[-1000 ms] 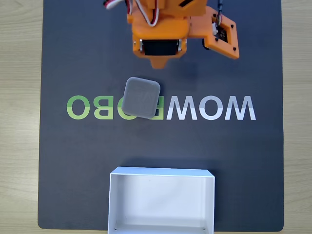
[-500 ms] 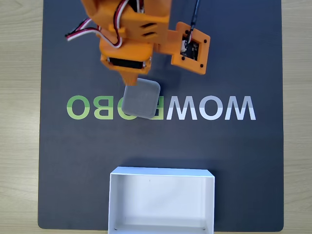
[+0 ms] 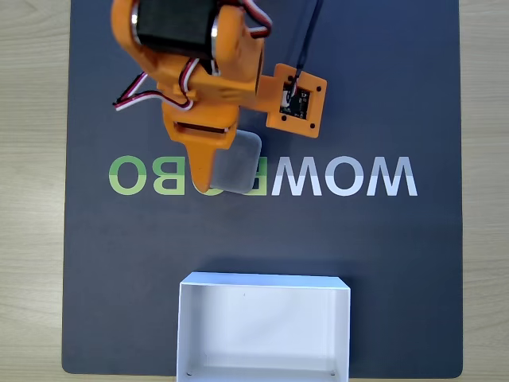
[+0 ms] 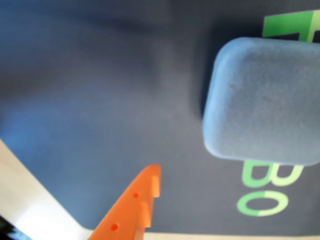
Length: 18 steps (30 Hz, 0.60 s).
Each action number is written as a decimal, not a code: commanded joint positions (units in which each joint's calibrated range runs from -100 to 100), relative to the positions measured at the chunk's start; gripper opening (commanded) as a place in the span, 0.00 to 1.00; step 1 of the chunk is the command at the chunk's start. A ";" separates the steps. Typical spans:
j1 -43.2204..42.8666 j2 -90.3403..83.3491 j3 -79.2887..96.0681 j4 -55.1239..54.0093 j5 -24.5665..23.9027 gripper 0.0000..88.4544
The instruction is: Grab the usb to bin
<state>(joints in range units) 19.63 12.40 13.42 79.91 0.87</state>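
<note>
**Closing in on the usb, nothing gripped yet**

Reaching is the step in hand, as I judge it. In the fixed view the orange arm point(image 3: 199, 72) comes in from the top edge and leans over the dark mat point(image 3: 398, 263). Its pointed fixed finger point(image 3: 199, 163) lies across the left part of the usb point(image 3: 238, 163), the grey rounded block that sits on the green and white lettering point(image 3: 350, 177) near the mat's middle. The bin point(image 3: 263, 328), a white shallow box, stands well apart at the bottom edge, with nothing inside. From above, the arm's body hides the jaws, so how wide they stand cannot be told here.

In the wrist view the usb point(image 4: 265, 100) lies flat on the mat at the upper right, over the green letters. One orange toothed finger point(image 4: 137, 207) rises from the bottom edge, apart from the block with bare mat between them. The other finger is out of frame, so the opening cannot be judged, but nothing is held.

The next move probably calls for bringing the block between both fingers, then closing on its sides before any lift toward the bin.
</note>
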 commanded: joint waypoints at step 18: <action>-0.02 11.81 -8.27 -4.36 2.50 0.50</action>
<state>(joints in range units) 19.63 23.68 9.17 76.12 3.33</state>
